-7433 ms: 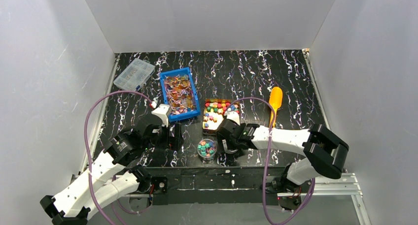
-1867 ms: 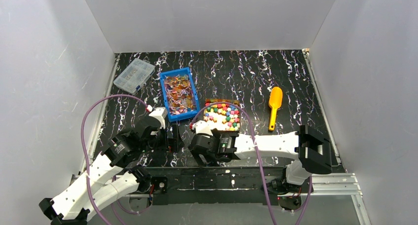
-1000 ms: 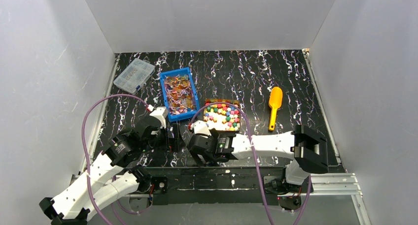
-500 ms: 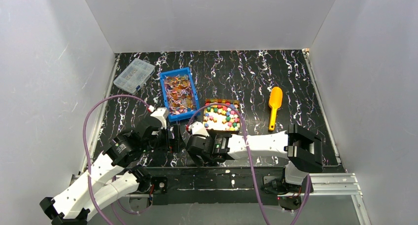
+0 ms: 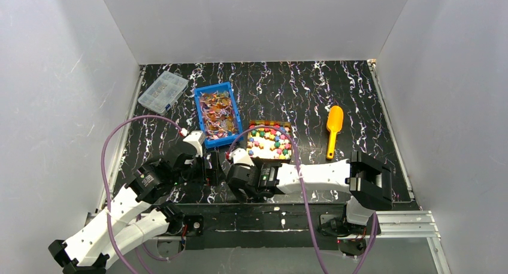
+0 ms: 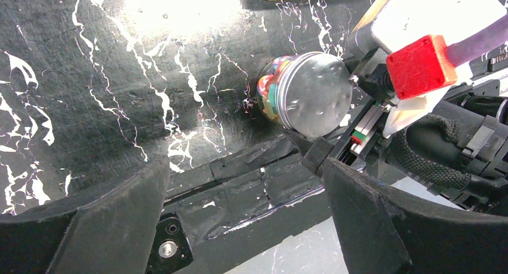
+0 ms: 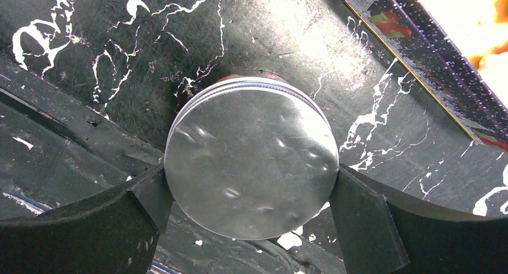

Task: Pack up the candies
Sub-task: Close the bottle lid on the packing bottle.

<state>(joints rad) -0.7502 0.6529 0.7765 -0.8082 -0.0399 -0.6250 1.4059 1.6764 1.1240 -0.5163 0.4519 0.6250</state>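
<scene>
A small clear jar of coloured candies [image 6: 268, 92] with a silver lid [image 7: 248, 160] stands near the table's front edge. My right gripper [image 7: 248, 179] reaches down over it, one finger at each side of the lid. In the top view the right gripper [image 5: 242, 183] hides the jar. More candies [image 5: 269, 141] fill a flat tin, and shiny wrapped candies [image 5: 217, 112] fill a blue bin. My left gripper [image 6: 244, 166] is open and holds nothing, just left of the jar; in the top view the left gripper [image 5: 210, 167] is beside the right one.
An orange scoop [image 5: 333, 130] lies right of the tin [image 7: 419, 64]. A clear compartment box [image 5: 162, 89] sits at the back left. The table's taped front edge [image 6: 251, 166] runs right beside the jar. White walls enclose the table.
Over the last second the right arm has slid a little to the left, towards the left gripper. The left arm has stayed still.
</scene>
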